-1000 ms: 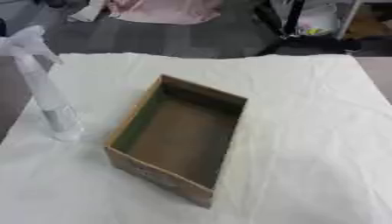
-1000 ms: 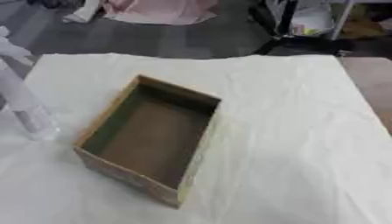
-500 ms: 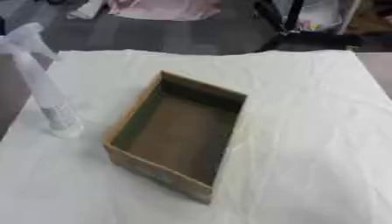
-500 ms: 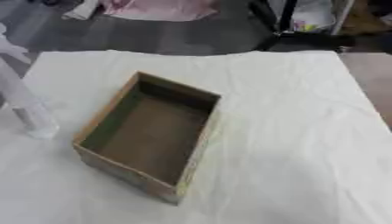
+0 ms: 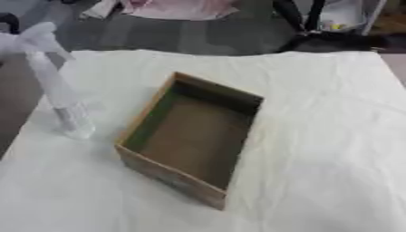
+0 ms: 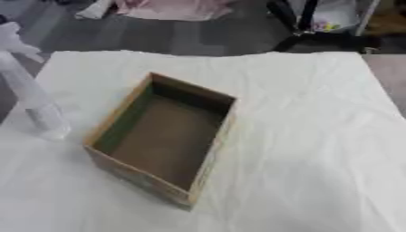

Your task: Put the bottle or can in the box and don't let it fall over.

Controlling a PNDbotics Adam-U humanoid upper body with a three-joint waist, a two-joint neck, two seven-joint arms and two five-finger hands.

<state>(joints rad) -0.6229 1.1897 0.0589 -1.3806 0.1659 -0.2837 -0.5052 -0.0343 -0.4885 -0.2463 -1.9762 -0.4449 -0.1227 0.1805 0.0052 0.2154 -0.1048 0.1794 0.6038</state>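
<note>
**Ana:** Two things sit on the white cloth (image 5: 317,113) before us. One is an open cardboard box (image 5: 193,140), brown outside, with a green inner wall on its left side and a bare brown floor. It lies askew, its long sides running from the upper right down toward the lower left.

**Ben:** And the other?

**Ana:** That one is a clear spray bottle (image 5: 57,90) with a white trigger head. It stands upright on the cloth near the table's left edge, to the left of the box and apart from it. Our left gripper is at its head. We see the head at the top left, with the nozzle pointing right.

**Ben:** Is anything inside the box?

**Ana:** We see only its floor and walls.

**Ben:** What are our hands doing?

**Ana:** Our left gripper shows at the left edge of the left eye's view and our right hand in neither view, but we cannot tell how far open they are or whether they hold anything. No other arm reaches over the cloth.

**Ben:** What lies past the table?

**Ana:** Beyond the far edge we see grey floor, a pink cloth (image 5: 178,8) heaped at the top, and black stand legs (image 6: 313,34) at the upper right. The cloth on the table is creased, most of all on the right.
</note>
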